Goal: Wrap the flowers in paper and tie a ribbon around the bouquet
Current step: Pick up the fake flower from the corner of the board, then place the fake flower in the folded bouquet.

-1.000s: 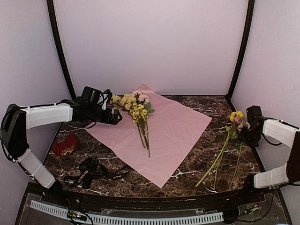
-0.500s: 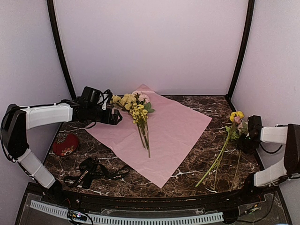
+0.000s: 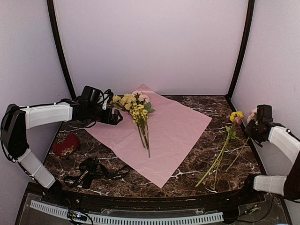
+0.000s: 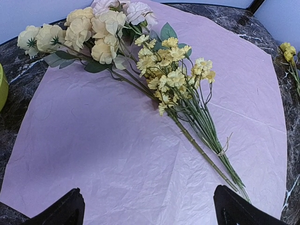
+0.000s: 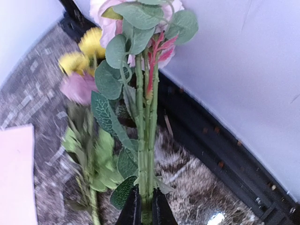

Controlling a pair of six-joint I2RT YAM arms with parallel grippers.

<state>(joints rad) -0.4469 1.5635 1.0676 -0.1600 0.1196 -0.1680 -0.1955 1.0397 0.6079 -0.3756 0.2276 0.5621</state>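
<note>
Nearest the arm bases, the ribbon [image 3: 93,171] is lying in a loose black tangle on the marble table [image 3: 197,161], with a small red object [image 3: 65,144] sitting just beyond it to the left. On the right, a few loose stems [image 3: 220,154] with yellow heads are lying on the bare table, just clear of the paper [image 3: 176,129] — a lilac sheet that is spreading as a diamond across the middle. Beside those stems the right gripper [image 5: 143,211] is pinching a pink-headed sprig [image 5: 143,117] high on its green stalks, jaws closed tight on it. Further back the left gripper [image 4: 147,199] is hovering at the paper's left edge, jaws spread wide and holding nothing. The flowers [image 4: 161,75] are resting on the paper's far corner, blooms pointing away, stems trailing toward the centre
</note>
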